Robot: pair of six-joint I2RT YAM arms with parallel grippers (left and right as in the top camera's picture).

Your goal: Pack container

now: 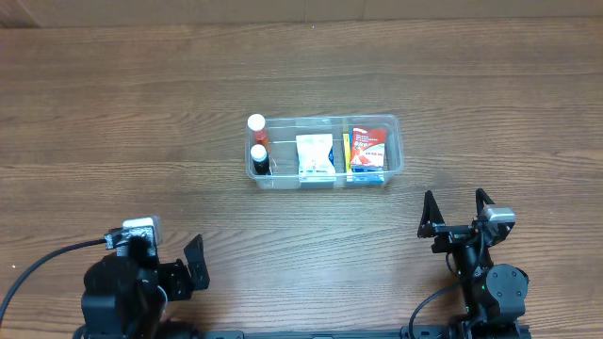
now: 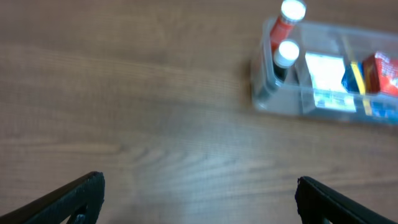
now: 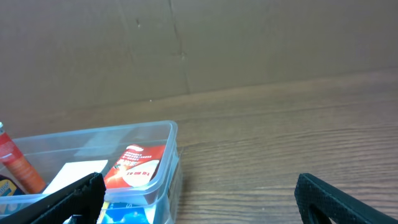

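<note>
The clear plastic container (image 1: 394,141) stands at the middle of the table. Inside it are two white-capped bottles (image 1: 257,141) at the left end, a white packet (image 1: 315,156) in the middle and a red box (image 1: 368,151) at the right. It also shows in the left wrist view (image 2: 264,93) and the right wrist view (image 3: 169,146). My left gripper (image 1: 195,264) is open and empty near the front left, far from the container. My right gripper (image 1: 458,211) is open and empty, in front of and to the right of the container.
A brown cardboard wall (image 3: 186,43) stands along the table's far edge. The bare wooden table (image 1: 113,122) spreads on all sides of the container.
</note>
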